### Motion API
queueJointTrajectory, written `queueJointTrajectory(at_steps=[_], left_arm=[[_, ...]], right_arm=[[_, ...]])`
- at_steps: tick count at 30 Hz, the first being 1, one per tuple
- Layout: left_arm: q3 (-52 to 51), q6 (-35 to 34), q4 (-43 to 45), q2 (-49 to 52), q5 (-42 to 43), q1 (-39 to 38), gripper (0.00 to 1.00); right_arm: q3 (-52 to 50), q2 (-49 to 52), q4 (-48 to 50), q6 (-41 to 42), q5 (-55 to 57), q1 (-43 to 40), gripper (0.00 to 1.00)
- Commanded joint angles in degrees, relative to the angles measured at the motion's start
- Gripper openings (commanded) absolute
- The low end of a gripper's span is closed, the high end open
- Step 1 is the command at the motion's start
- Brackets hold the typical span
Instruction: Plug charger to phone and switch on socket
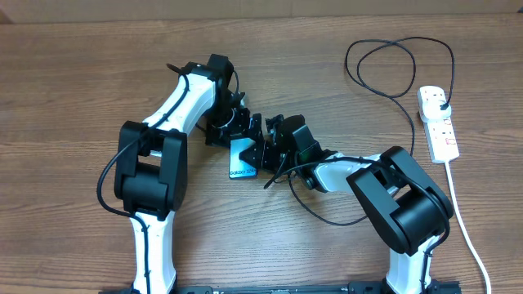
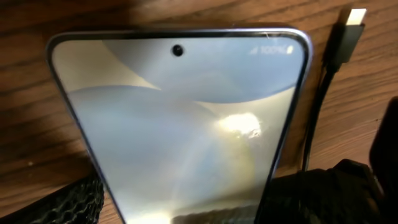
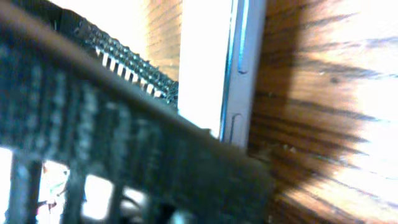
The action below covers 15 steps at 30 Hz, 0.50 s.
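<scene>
The phone (image 1: 243,160) lies flat on the wooden table with its light blue screen lit. It fills the left wrist view (image 2: 180,124). My left gripper (image 1: 234,129) is open, with a finger (image 2: 71,202) on each side of the phone's near end and a strip of wood showing beside the left one. The charger's connector tip (image 2: 349,31) lies on the table by the phone's top right corner. Its black cable (image 1: 409,114) runs to a plug in the socket (image 1: 439,122). My right gripper (image 1: 274,147) is at the phone's right side. One blurred dark finger (image 3: 124,137) crosses its view and hides the jaws. Behind it the phone's edge (image 3: 239,74) shows.
The black cable (image 1: 319,214) loops at the back right (image 1: 384,49) and passes under the right arm. The socket's thick white cord (image 1: 466,229) trails to the front right edge. Both arms crowd the table's middle.
</scene>
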Motion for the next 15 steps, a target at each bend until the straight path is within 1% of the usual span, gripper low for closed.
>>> queueJointTrajectory(at_steps=[1, 5, 9, 14, 15], left_arm=[[-1.70, -2.40, 0.81, 2.78, -1.25, 1.99, 1.00], [-1.70, -2.60, 1.20, 2.78, -1.05, 2.56, 1.00], [-1.70, -2.67, 1.46, 2.75, -1.05, 2.60, 0.99], [-1.68, -4.68, 2.95, 2.75, -0.57, 2.91, 1.00], [-1.66, -4.92, 2.97, 2.75, -0.44, 2.95, 1.00]], right_arm=[[0.48, 0.07, 0.48, 0.20, 0.42, -0.70, 0.23], [0.48, 0.07, 0.48, 0.20, 0.26, -0.70, 0.22], [0.48, 0.07, 0.48, 0.20, 0.28, -0.70, 0.19], [0.48, 0.07, 0.50, 0.20, -0.07, -0.70, 0.09], [0.48, 0.07, 0.63, 0.20, -0.39, -0.70, 0.09]])
